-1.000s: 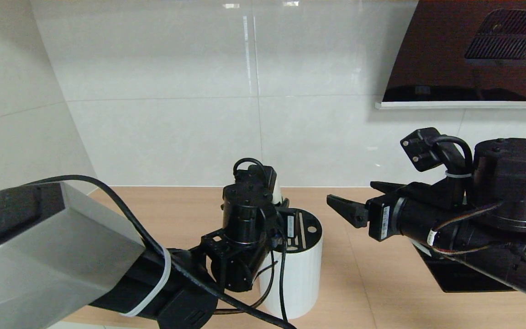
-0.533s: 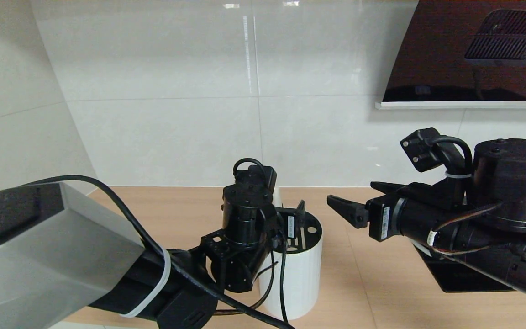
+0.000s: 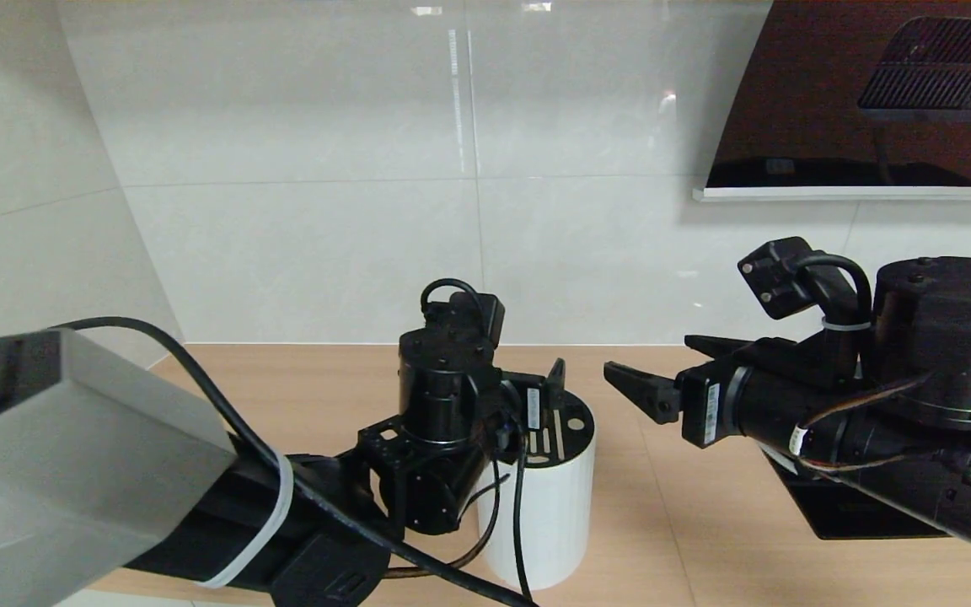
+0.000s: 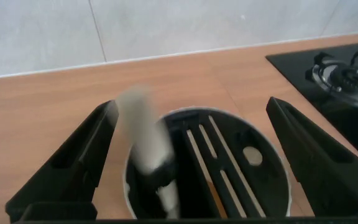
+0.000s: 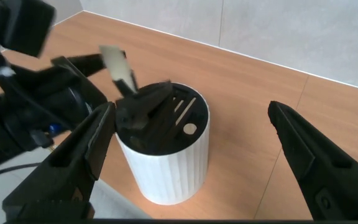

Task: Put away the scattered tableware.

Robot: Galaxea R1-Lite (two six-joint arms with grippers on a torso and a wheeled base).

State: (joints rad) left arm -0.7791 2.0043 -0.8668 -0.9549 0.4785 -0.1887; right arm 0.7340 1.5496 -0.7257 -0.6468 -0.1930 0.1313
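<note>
- Over the white holder (image 3: 544, 506), my left gripper (image 4: 190, 107) spreads wide around a white-handled utensil (image 4: 143, 134) standing inside.
- My right gripper (image 3: 647, 352): likewise parted, beside the holder.

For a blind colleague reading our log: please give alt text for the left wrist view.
A white-handled utensil stands in a round white holder with a black slotted lid, between the fingers of the open left gripper, which do not touch it. The holder sits on a wooden counter, with a black stove to one side.
</note>
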